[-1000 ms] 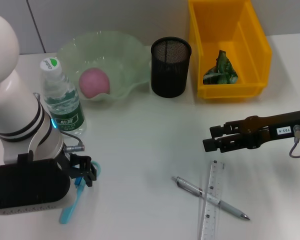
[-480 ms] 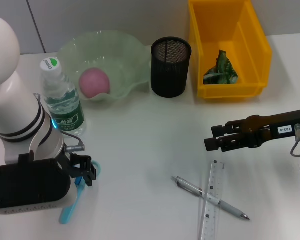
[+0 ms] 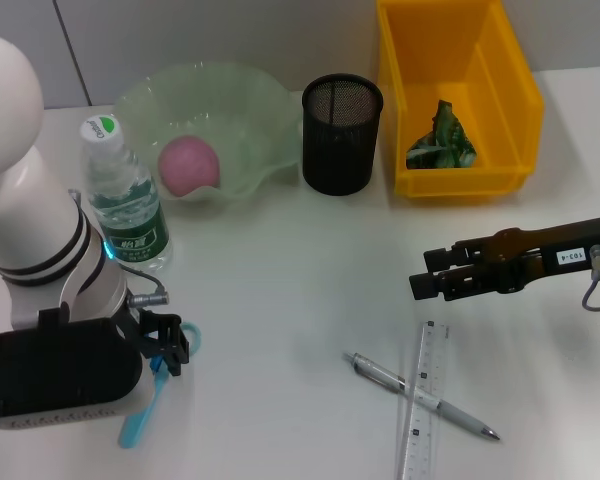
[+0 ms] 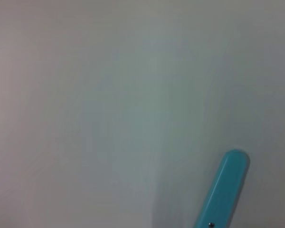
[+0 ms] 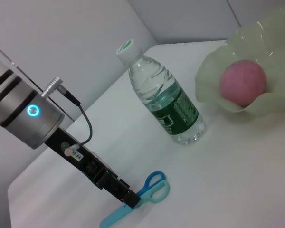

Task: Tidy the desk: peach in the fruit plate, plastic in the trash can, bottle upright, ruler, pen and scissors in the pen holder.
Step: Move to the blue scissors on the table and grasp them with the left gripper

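I have the left end effector [image 3: 168, 345] down over the scissors [image 3: 145, 405] near the counter's [image 3: 280, 290] front-left corner; grip unclear. Next: pinch, lift, carry to the pen holder [image 3: 341, 133].

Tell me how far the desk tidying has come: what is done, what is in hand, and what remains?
Done: the peach lies in the fruit plate, green plastic lies in the trash can, and the bottle stands upright. In hand: the left gripper is down at the scissors on the desk. Left: the ruler and pen lie crossed below the right gripper; the pen holder looks empty.
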Controlling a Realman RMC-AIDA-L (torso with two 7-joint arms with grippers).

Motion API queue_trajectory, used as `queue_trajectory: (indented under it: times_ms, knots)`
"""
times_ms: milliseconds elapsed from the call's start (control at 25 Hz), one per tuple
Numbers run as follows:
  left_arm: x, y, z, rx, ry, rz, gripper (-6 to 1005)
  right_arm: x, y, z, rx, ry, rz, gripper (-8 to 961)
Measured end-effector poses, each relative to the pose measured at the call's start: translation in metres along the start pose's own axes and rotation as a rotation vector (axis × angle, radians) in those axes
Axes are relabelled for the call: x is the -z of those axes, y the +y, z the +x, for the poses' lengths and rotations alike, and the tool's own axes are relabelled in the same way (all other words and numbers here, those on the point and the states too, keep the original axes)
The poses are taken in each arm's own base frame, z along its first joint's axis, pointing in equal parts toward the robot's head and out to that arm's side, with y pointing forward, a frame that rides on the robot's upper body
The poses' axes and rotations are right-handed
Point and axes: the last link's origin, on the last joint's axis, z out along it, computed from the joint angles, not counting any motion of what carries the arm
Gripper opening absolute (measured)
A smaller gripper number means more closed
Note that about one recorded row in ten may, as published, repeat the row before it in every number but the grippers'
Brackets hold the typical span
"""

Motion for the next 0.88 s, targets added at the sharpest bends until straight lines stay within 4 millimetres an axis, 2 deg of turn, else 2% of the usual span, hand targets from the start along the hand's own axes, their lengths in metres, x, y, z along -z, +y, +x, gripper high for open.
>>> queue_trajectory:
  times_ms: [360,880]
  knots:
    - [-0.0003,-0.0001,-0.0002,0.002,0.001,0.001,496,0.0013,-0.0003,-0.0005,-0.002,0.001,0.001,816]
    - [-0.0037,-0.0016,-0.0024,0.008,0.007,0.008,495,0.0022,-0.0004,-0.0017,-0.004,0.002,0.001,817]
